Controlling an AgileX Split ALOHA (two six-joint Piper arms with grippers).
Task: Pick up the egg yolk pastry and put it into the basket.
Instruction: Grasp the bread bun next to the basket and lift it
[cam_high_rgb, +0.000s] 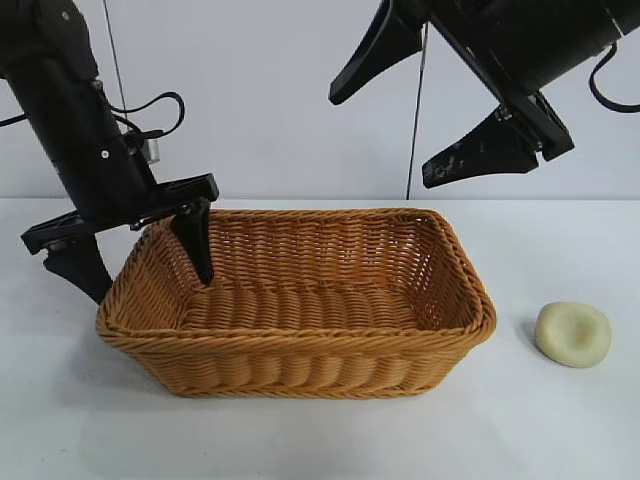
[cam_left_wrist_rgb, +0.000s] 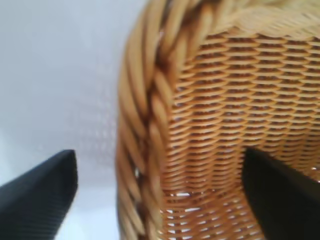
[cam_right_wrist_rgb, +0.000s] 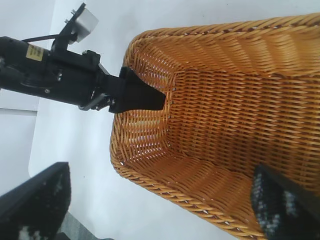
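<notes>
Egg yolk pastry (cam_high_rgb: 572, 334) lies on the table just off the basket's (cam_high_rgb: 300, 345) right end in the exterior view, untouched; the right gripper (cam_high_rgb: 430, 125) hangs spread wide, high above the basket, and should swing out over the pastry before descending. Left wrist view: the left gripper (cam_left_wrist_rgb: 157, 192) straddles the basket's rim, one finger inside, one outside, not closed. Right wrist view: basket interior bare, so any drop spot works.
</notes>
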